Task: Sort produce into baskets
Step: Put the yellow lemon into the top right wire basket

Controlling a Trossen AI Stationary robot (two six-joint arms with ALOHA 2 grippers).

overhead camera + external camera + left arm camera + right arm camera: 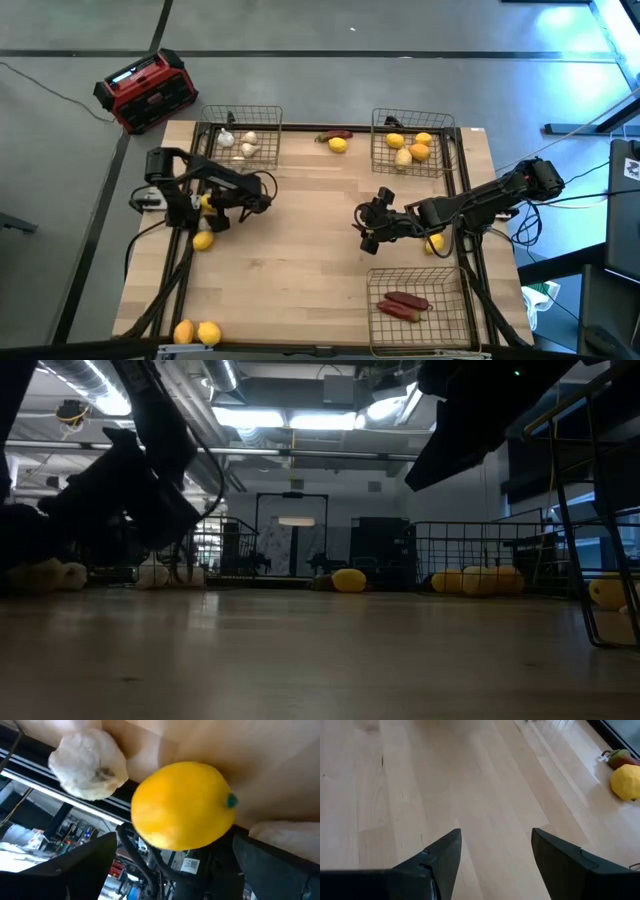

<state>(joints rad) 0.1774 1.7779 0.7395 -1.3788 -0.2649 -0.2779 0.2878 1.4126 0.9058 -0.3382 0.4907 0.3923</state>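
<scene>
My left gripper point(175, 840) is open and low over the table's left part point(212, 208). A yellow lemon point(182, 805) lies on the wood just ahead, between its two fingers point(85, 860), and a whitish garlic bulb point(87, 765) lies beside it near the table's left edge. My right gripper point(495, 845) hangs open over bare wood right of centre point(370, 226), holding nothing. Three wire baskets stand on the table. The far left one point(268, 112) holds garlic, the far right one point(447, 122) holds lemons and oranges, and the near right one point(452, 280) holds red peppers.
Loose produce lies about: a lemon point(203, 240) near the left arm, an orange point(184, 332) and a lemon point(209, 333) at the near left corner, a lemon point(338, 145) and a pepper point(335, 134) at the far edge, and a lemon point(435, 243) under the right arm. A red and black box point(145, 90) sits off the table.
</scene>
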